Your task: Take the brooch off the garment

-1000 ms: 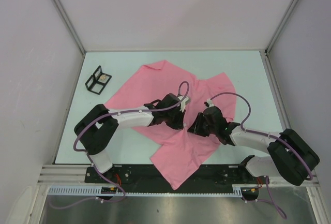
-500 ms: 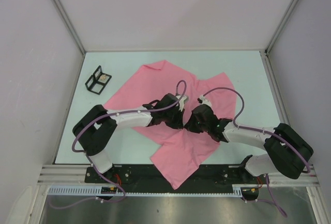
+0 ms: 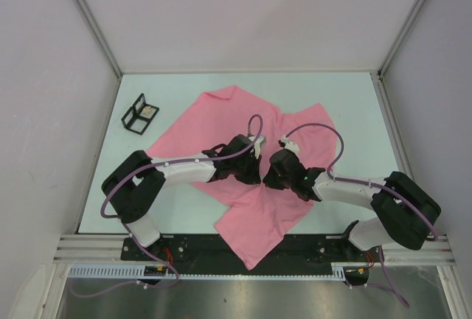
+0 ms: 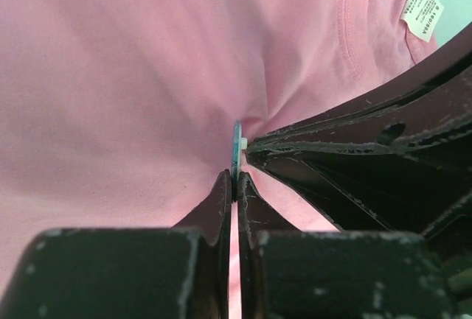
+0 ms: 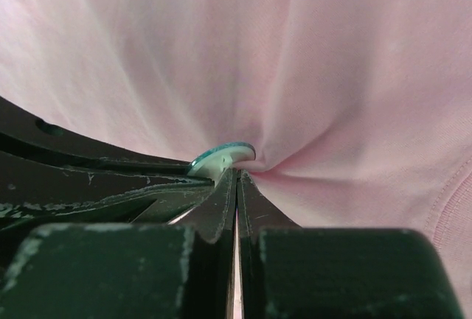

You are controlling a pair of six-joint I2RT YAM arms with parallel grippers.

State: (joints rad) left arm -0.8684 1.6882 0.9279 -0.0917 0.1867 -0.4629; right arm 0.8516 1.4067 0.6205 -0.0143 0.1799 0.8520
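Teal brooch point(image 4: 237, 146) on garment point(image 4: 110, 76): being pinched by left end effector point(image 4: 234, 177); right end effector point(image 5: 237, 174) being held clenched at its 3 o'clock.

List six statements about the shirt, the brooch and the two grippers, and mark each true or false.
1. The pink soft-cloth T-shirt lies spread on the pale table. True.
2. The teal-edged round brooch lies loose on the table. False: it sits at the shirt, whose cloth puckers around it.
3. The left gripper and right gripper meet at the brooch. True.
4. The left gripper's fingers stand wide open. False: they are closed on the brooch's edge.
5. The small black wire stand is on bare table, apart from the shirt. True.
6. The shirt's white label is hidden in every view. False: it shows in the left wrist view.
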